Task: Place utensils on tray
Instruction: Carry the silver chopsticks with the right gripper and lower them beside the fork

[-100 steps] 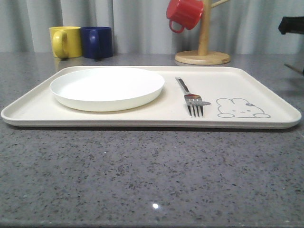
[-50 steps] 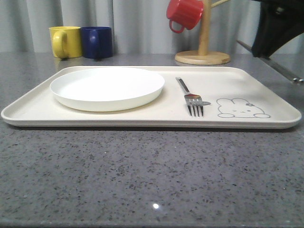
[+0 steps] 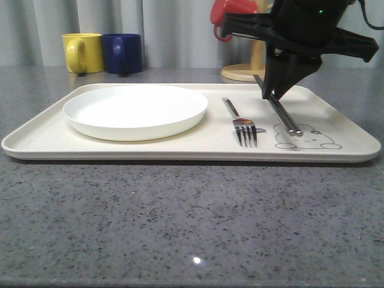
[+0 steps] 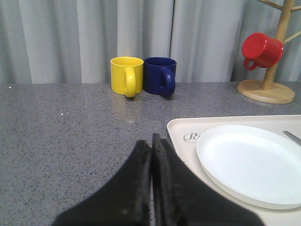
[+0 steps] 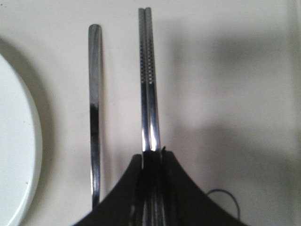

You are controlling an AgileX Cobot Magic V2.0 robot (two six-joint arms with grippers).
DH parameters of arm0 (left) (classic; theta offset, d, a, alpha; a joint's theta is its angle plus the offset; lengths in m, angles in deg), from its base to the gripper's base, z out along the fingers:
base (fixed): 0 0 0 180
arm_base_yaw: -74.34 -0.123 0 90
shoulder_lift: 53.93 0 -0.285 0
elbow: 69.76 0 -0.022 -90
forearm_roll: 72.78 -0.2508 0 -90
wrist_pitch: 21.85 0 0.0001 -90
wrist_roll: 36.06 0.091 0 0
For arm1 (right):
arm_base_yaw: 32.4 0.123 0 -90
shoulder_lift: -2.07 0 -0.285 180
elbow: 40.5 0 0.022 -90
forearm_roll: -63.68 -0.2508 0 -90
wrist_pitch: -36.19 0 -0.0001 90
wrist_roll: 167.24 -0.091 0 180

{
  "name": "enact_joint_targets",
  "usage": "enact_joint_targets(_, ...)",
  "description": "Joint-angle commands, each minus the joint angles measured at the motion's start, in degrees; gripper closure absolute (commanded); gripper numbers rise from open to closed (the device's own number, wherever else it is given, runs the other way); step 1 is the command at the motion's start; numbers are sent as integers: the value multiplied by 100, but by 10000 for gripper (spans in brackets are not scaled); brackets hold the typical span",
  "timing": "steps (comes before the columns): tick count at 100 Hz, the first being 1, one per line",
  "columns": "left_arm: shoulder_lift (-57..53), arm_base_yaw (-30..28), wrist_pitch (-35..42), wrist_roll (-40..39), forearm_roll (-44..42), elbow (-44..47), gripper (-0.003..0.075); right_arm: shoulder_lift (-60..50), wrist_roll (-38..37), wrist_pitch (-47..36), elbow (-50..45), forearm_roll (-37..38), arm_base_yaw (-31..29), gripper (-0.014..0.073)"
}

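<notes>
Swinging in from the right, the right hand (image 3: pixel 277 96) now pinches the chopsticks (image 3: pixel 283 115) above the tray (image 3: pixel 336 114), beside the fork (image 3: pixel 241 125); the left hand (image 4: pixel 151 150) is pressed together.

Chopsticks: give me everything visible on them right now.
The chopsticks are a pair of slim, flat, shiny silver metal sticks held side by side, with a textured patch near their tips. The right gripper is shut around their middle. In the front view they slant down over the tray, thick ends at the rabbit drawing, beside the fork. Whether the tips touch the tray is unclear.
</notes>
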Motion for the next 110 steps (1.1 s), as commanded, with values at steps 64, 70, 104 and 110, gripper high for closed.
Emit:
enact_joint_targets(64, 42, 9, 441, 4, 52, -164, 738, 272, -29, -131, 333, 73, 35, 390)
enact_joint_targets(70, 42, 9, 441, 4, 52, -164, 738, 272, -29, -131, 333, 73, 35, 341)
enact_joint_targets(104, 42, 9, 441, 4, 52, -164, 738, -122, -29, -67, 333, 74, 17, 242)
enact_joint_targets(110, 42, 9, 441, 4, 52, -164, 738, -268, -29, -9, 333, 116, -24, 242)
